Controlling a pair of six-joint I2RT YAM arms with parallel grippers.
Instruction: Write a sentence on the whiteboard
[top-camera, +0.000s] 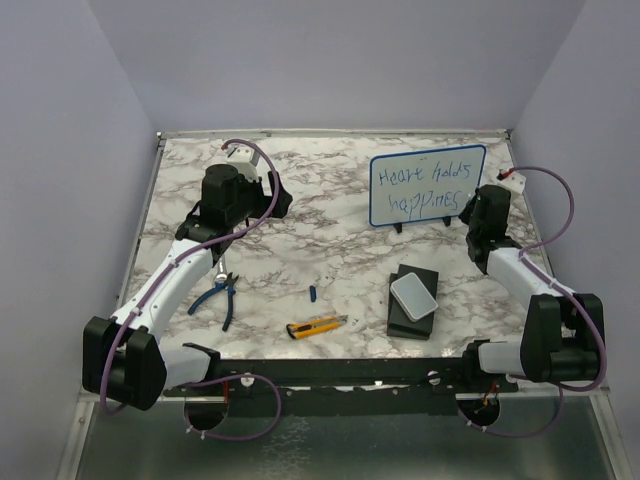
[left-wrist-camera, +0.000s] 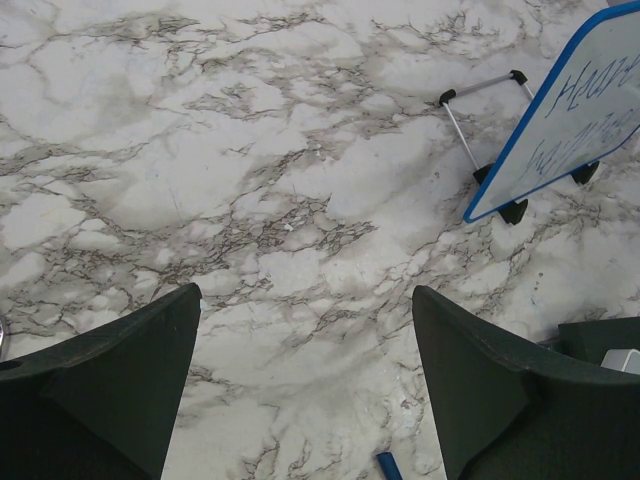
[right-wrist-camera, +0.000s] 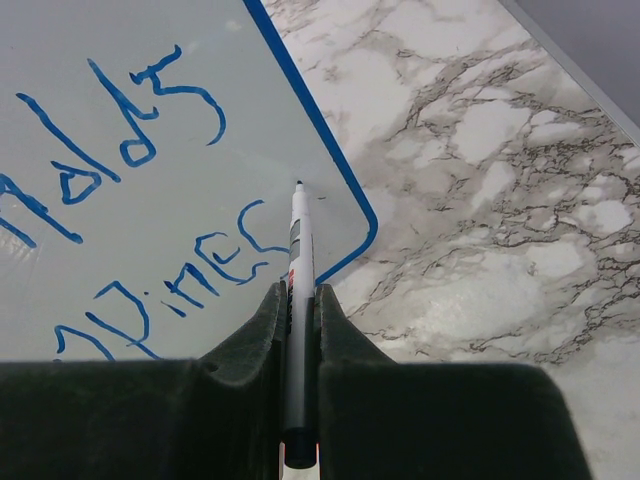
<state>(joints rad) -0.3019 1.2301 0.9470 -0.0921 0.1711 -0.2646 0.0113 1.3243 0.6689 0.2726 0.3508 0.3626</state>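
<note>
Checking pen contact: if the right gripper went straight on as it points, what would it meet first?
The whiteboard: the marker clamped in the right gripper aims at it, tip seemingly almost touching.

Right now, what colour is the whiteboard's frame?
Blue. The whiteboard frame shows best in the right wrist view.

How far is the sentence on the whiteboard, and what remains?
Done: the sentence reads "Heart holds happines" in blue on the whiteboard. In hand: the right gripper is shut on a marker, tip at the board after the last letter. Remaining: probably the final letter. The left gripper hangs open.
</note>
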